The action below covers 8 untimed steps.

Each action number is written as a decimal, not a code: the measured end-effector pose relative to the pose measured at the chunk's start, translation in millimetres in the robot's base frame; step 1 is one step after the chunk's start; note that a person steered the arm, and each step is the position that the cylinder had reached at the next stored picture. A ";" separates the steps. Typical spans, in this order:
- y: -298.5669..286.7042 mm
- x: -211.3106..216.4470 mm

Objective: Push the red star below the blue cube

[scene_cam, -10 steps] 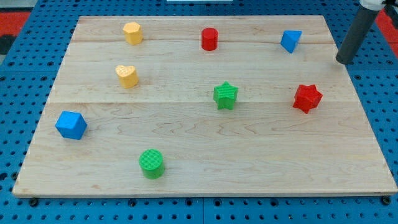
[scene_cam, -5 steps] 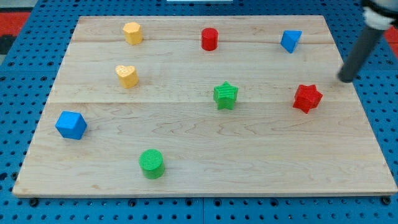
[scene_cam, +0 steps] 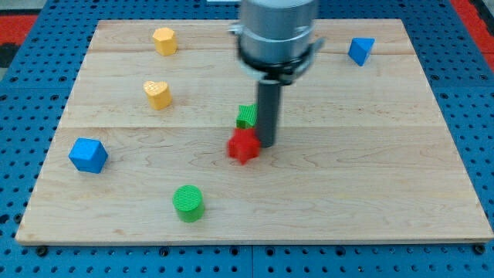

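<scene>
The red star (scene_cam: 243,146) lies near the board's middle, blurred. My tip (scene_cam: 267,144) touches its right side. The blue cube (scene_cam: 87,155) sits at the view's left, far to the left of the star and at about the same height. The green star (scene_cam: 247,116) is just above the red star, partly hidden behind the rod.
A green cylinder (scene_cam: 187,203) lies at lower left of the red star. A yellow heart (scene_cam: 157,94) and a yellow hexagon block (scene_cam: 164,40) sit at upper left. A blue triangular block (scene_cam: 360,51) is at upper right. The arm's body hides the red cylinder.
The rod swept from the board's right edge to the middle. The red star slid far left with it. The green star shifted a little left.
</scene>
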State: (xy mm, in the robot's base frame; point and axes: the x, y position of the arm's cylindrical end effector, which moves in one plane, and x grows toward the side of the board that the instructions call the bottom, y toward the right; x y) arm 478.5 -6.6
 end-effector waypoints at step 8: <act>-174.5 68.3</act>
State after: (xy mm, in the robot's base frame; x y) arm 546.8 -181.1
